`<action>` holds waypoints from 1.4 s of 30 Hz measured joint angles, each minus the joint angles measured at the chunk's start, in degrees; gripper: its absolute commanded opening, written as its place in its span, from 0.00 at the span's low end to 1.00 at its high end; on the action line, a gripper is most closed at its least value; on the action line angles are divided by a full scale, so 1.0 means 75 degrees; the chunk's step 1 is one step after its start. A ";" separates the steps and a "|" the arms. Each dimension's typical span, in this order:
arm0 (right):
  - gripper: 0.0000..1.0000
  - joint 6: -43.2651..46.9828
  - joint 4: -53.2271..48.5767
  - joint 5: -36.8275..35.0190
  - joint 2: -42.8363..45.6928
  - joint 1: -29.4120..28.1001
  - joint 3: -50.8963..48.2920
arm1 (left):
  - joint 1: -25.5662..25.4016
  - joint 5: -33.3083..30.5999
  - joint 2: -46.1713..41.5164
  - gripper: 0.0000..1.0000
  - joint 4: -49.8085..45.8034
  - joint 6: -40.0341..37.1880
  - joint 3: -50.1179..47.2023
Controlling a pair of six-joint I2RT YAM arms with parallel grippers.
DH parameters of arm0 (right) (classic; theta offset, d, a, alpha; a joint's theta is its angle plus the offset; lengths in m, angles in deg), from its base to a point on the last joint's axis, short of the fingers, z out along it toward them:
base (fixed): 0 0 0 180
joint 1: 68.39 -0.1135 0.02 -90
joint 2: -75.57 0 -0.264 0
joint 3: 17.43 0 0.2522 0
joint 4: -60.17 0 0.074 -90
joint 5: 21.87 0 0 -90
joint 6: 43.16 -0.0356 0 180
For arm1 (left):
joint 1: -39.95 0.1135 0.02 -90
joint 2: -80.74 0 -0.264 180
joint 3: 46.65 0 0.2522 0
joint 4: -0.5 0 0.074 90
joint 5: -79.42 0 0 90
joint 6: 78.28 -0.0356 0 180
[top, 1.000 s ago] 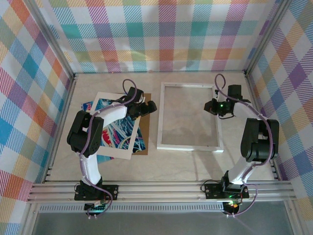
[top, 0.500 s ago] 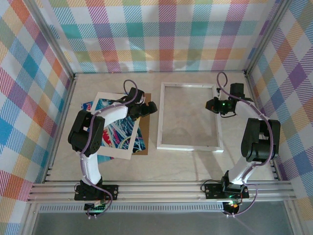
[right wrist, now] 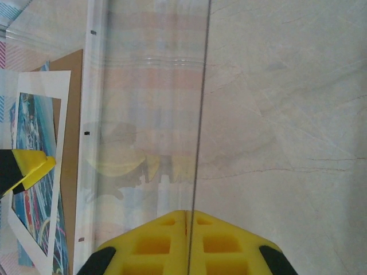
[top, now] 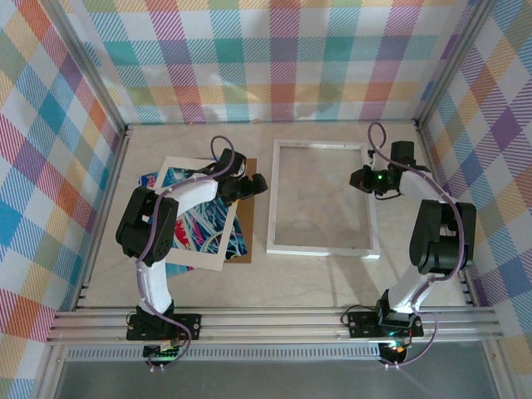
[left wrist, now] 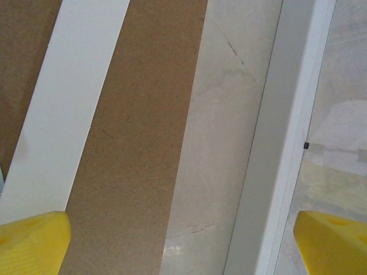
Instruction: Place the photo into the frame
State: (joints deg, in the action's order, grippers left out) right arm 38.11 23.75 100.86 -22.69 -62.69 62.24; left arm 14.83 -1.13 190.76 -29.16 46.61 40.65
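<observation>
The photo [top: 199, 224] is found under the cream mat [top: 198, 263] on the brown backing board [top: 243, 249], flat on the table [top: 332, 283]. The left fingers [left wrist: 31, 240] are spread wide over the board's right edge and hold nothing. The frame [top: 320, 249], just right, contains its pane alone. The right fingers [right wrist: 172, 240] are judged closed on the pane's right edge. Risk noted: the mat could be dragged along with the photo.

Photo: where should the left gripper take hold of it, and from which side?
Probably the near-right corner of the photo, which pokes out from under the cream mat. It lies flat and thin on the backing board, so bring the open left gripper in low from the frame side, one finger sliding beneath.
</observation>
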 measured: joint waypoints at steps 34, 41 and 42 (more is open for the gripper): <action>0.00 -0.0055 0.0154 0.0560 -0.0207 0.0038 -0.0015 | -0.0090 0.0023 0.0175 1.00 -0.0216 -0.0146 0.0402; 0.01 -0.0047 0.0277 0.0592 -0.0207 -0.0012 -0.0102 | -0.0099 0.0076 0.0245 1.00 -0.0236 -0.0166 0.0414; 0.02 -0.0050 0.0347 0.0600 -0.0207 -0.0012 -0.0154 | -0.0108 0.0087 0.0274 1.00 -0.0233 -0.0166 0.0414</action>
State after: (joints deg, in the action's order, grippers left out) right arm 37.74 26.35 105.36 -24.24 -62.78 61.08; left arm 14.02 -0.47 192.81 -30.91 45.37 43.75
